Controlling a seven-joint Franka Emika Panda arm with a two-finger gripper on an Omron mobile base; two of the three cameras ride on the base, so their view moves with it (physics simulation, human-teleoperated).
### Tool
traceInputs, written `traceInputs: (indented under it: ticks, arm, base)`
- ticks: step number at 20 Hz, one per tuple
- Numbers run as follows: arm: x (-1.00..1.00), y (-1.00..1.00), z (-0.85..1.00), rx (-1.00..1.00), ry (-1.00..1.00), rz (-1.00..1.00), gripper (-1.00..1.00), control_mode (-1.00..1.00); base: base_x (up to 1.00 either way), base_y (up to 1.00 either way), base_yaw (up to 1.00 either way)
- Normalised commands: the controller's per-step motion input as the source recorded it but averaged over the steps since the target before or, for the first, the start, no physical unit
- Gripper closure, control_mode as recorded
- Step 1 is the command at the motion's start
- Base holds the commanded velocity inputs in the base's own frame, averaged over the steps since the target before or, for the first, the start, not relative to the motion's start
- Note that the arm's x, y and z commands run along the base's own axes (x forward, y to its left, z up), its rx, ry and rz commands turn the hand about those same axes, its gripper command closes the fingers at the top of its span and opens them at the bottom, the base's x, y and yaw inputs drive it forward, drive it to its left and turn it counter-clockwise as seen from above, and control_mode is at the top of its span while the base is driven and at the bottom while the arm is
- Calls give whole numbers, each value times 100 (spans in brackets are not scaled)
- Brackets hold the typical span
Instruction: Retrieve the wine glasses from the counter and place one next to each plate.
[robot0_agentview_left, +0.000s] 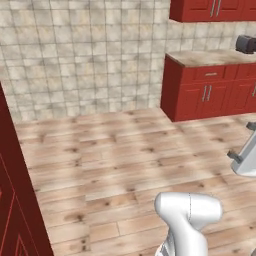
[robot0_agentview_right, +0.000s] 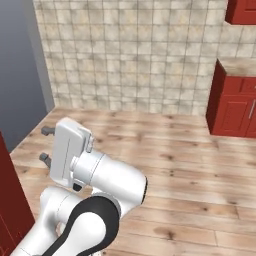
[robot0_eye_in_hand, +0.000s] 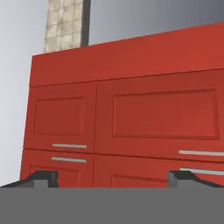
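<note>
My gripper (robot0_agentview_right: 46, 145) hangs over the wooden floor with its jaws wide apart and nothing between them. It also shows at the right edge of the left base view, as gripper (robot0_agentview_left: 242, 141). In the hand view the gripper (robot0_eye_in_hand: 113, 179) faces red cabinet fronts (robot0_eye_in_hand: 131, 118) with steel handles. A stretch of counter (robot0_agentview_left: 210, 59) with a beige stone top over red cabinets stands at the far right, and its end, counter (robot0_agentview_right: 240, 66), shows in the right base view. The wine glasses and the plates are out of view.
Wooden floor (robot0_agentview_left: 110, 150) stretches ahead to a tiled wall (robot0_agentview_left: 90, 55). A dark appliance (robot0_agentview_left: 246, 44) sits on the counter. Red wall cabinets (robot0_agentview_left: 215, 9) hang above it. A red cabinet side (robot0_agentview_left: 12, 200) stands close on the left, and a grey panel (robot0_agentview_right: 20, 75) beyond it.
</note>
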Motion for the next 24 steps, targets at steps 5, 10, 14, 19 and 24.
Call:
traceInputs:
  ticks: [5, 10, 14, 19, 24]
  arm:
    - [0, 0, 0, 0, 0, 0, -100, 100]
    - [0, 0, 0, 0, 0, 0, -100, 100]
    - [0, 0, 0, 0, 0, 0, -100, 100]
    - [0, 0, 0, 0, 0, 0, -100, 100]
    - [0, 0, 0, 0, 0, 0, -100, 100]
  base:
    - [100, -44, -7]
    - [100, -13, -31]
    - [100, 0, -24]
    - [100, -8, -23]
    - [100, -89, -7]
